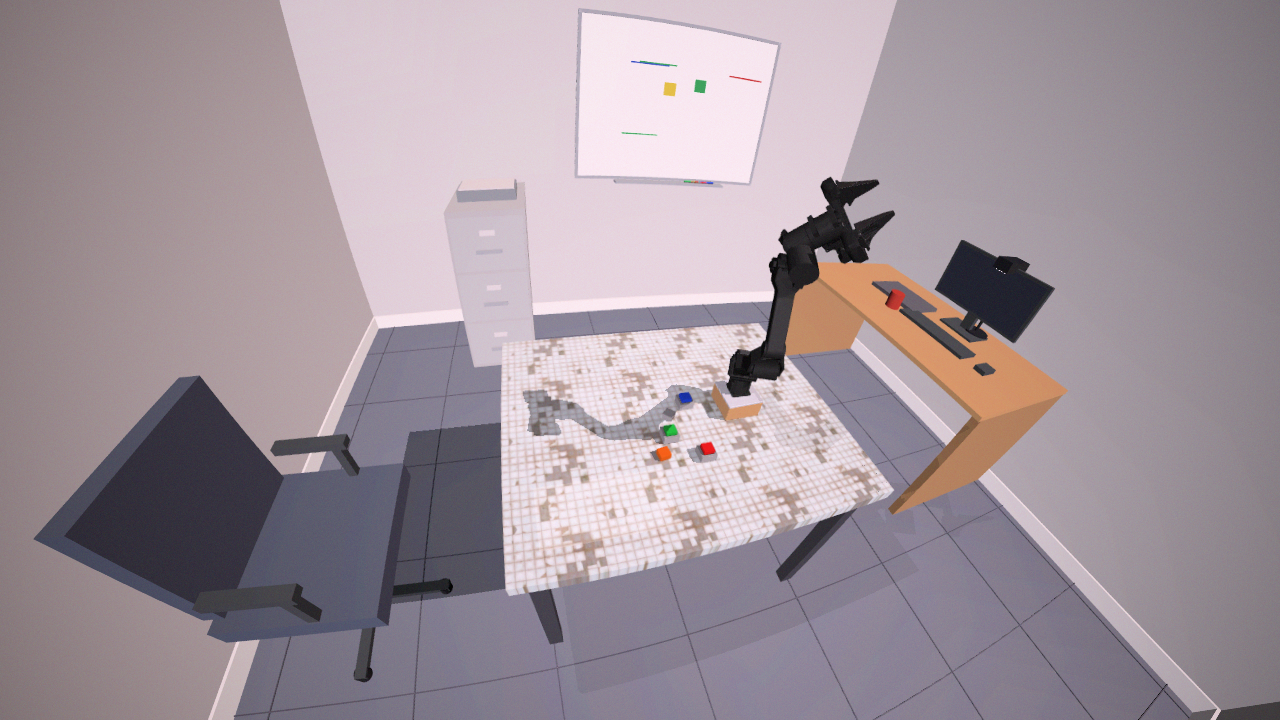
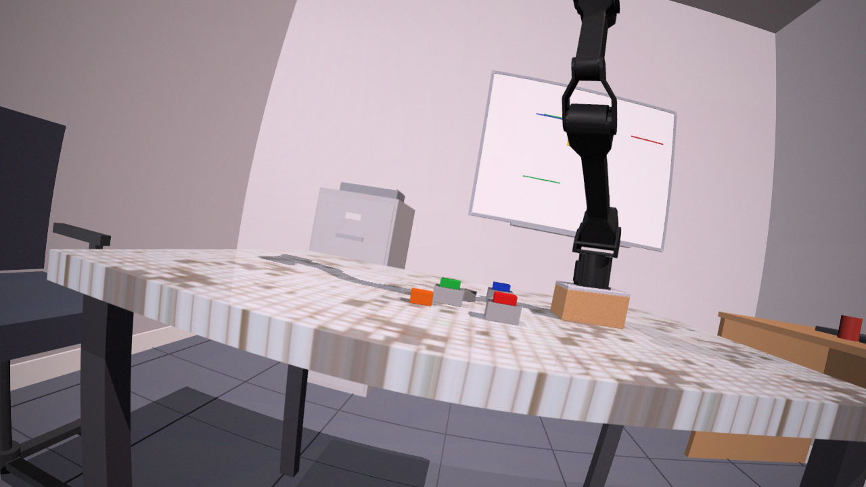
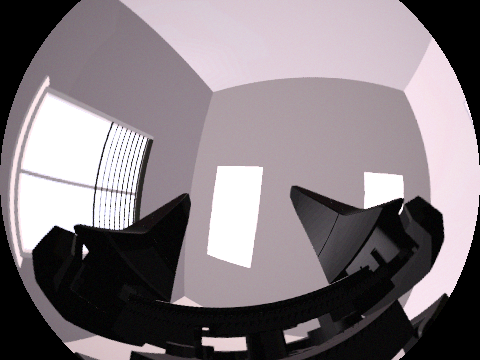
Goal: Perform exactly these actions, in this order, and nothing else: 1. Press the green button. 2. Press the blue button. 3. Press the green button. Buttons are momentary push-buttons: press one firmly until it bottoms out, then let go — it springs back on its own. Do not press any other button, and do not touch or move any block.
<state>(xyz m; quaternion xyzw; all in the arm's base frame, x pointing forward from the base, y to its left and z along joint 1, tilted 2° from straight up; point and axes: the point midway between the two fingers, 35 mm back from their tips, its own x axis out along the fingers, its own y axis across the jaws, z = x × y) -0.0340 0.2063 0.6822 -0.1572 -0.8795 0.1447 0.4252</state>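
The green button [image 1: 670, 430] [image 2: 450, 283] sits on a grey base near the middle of the table. The blue button [image 1: 684, 396] [image 2: 500, 286] sits on a grey base behind it, nearer the arm's base. Both caps stand up from their bases. My gripper [image 1: 885, 198] [image 3: 240, 195] is open and empty, raised high above the table's right side, far from both buttons. It points up and away from the table; the wrist view shows only walls, a window and ceiling. In the exterior view the gripper is out of frame above.
A red button [image 1: 707, 448] [image 2: 505, 297] stands in front of the arm's base. An orange block [image 1: 663, 454] [image 2: 421, 296] lies close to the green button. A small grey block [image 1: 669, 412] [image 2: 469, 295] lies between the green and blue buttons. A desk with a monitor [image 1: 993, 291] stands at the right.
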